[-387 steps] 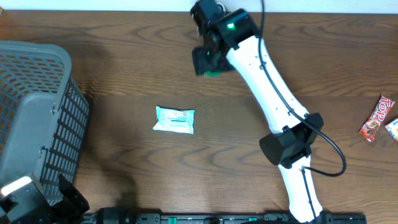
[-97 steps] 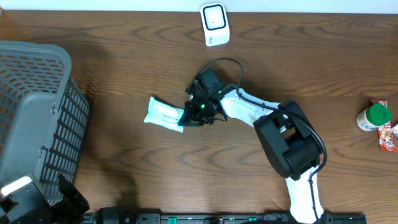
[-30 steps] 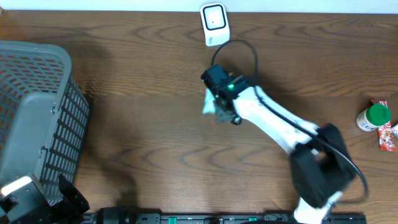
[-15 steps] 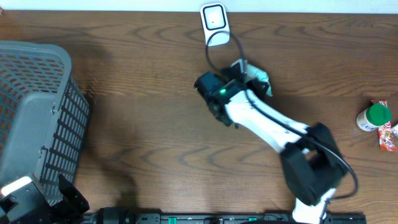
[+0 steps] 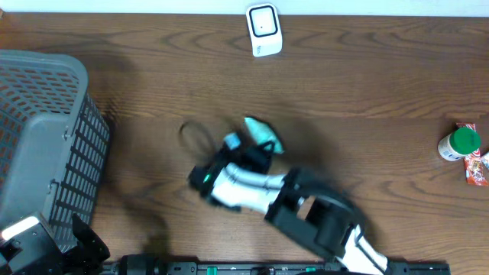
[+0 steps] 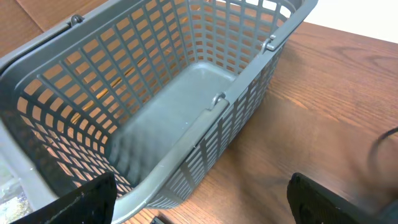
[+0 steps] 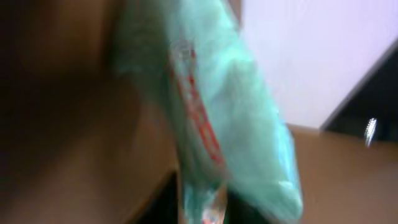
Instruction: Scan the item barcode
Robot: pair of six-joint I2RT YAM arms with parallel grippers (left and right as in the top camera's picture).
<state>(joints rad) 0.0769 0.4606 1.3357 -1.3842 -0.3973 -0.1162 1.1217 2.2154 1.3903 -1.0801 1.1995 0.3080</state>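
Wood table (image 5: 153, 84): grey basket (image 5: 38, 130) L, scanner (image 5: 263, 29) top, bottle (image 5: 461, 143) R.

The table (image 5: 382, 84) is showing dark, matt wood with a plain grain, the basket (image 6: 180, 93) is looking like smooth grey plastic, the scanner (image 5: 263, 29) is showing white plastic — faintly glossy — and the packet (image 7: 211, 124) is gleaming as thin pale-green film.

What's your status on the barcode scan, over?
Left claw open, by the basket. Right claw at the teal packet, blurred, grip unclear. Nothing between packet and scanner.
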